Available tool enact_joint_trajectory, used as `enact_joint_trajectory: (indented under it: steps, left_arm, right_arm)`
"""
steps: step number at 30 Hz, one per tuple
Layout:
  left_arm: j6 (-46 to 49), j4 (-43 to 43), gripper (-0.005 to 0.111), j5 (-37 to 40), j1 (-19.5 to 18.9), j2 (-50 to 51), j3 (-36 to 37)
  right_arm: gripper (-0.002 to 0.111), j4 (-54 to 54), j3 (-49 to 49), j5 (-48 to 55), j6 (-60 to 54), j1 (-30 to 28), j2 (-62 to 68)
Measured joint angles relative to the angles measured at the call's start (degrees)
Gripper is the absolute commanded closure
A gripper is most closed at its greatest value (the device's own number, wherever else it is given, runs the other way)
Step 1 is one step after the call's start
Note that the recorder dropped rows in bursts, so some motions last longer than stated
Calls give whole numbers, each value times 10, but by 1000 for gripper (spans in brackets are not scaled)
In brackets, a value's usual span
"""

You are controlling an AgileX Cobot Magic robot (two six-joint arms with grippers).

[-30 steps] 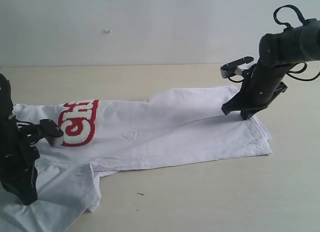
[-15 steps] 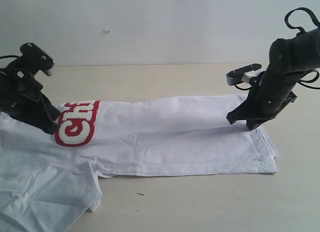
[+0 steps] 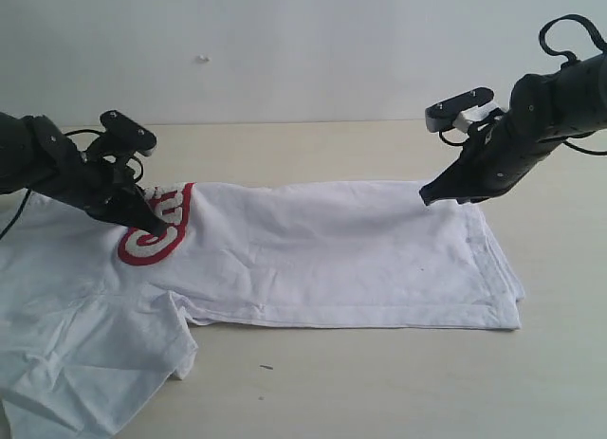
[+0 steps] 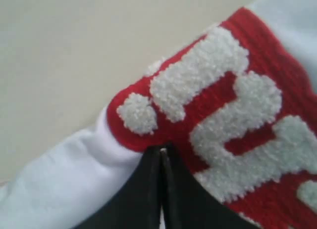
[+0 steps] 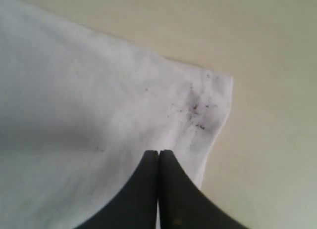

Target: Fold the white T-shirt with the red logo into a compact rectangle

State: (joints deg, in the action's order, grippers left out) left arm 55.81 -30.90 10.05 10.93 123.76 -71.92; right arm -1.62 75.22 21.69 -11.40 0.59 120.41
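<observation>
**One white T-shirt** (image 3: 332, 254) lies on the table (image 3: 379, 392). Its body runs as a long band across the middle of the exterior view, and the rest fans out at lower left. **One red logo** (image 3: 139, 252) with white letters sits at the band's left end. **Two grippers:** the left gripper (image 3: 155, 228), jaws closed, tip at the logo's edge; the right gripper (image 3: 427, 198), jaws closed, near the shirt's far right corner. Whether either pinches cloth cannot be told

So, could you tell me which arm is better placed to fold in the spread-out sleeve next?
Left. The left gripper sits shut at the red logo beside the sleeve; the right gripper is across the white T-shirt at the hem corner.
</observation>
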Motion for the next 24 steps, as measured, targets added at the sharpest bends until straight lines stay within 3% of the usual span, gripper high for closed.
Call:
enact_joint_trajectory:
  steps: [10,15,19,24]
  left_arm:
    - [-29,3,107,42,0,-65,0]
    - [-57,61,107,89,-6,-92,13]
    - [-105,126,107,67,-31,-73,43]
    - [-182,139,107,0,-71,-52,48]
  right_arm:
    - [108,8,1,-47,0,0,20]
    - [108,0,44,-51,5,0,66]
    - [108,-3,66,-49,13,0,79]
    - [108,-32,72,-45,15,-1,81]
